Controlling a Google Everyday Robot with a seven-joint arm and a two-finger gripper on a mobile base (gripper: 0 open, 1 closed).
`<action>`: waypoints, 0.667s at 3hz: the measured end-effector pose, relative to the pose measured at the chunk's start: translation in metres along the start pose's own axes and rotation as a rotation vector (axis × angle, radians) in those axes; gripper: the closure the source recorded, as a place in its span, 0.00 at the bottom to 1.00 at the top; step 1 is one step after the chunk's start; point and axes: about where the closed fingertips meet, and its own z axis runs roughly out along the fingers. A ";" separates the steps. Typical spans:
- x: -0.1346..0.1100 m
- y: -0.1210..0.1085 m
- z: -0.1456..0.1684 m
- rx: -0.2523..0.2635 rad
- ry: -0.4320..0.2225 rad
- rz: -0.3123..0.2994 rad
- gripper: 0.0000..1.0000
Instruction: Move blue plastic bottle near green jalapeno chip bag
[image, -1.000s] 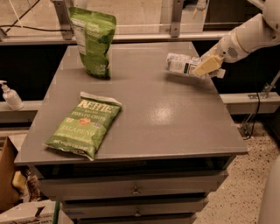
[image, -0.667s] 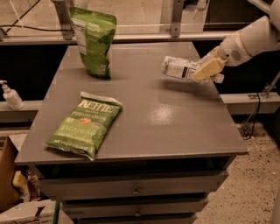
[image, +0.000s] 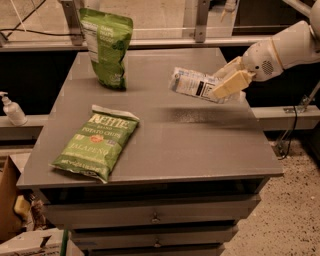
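Fingers of mine pinch the bottle, tipped on its side, up in the air over the right back part of the desk. The jalapeno bag lies flat at the front left, well apart from it.

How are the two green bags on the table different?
The green jalapeno chip bag lies flat at the table's front; the darker green bag stands upright at the back. The jalapeno bag is lighter, with large white lettering; the darker bag has a white panel. Both rest clear of the gripper, which holds the blue plastic bottle above the table.
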 end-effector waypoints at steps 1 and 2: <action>-0.014 0.037 0.006 -0.035 0.015 -0.090 1.00; -0.018 0.074 0.021 -0.030 0.090 -0.216 1.00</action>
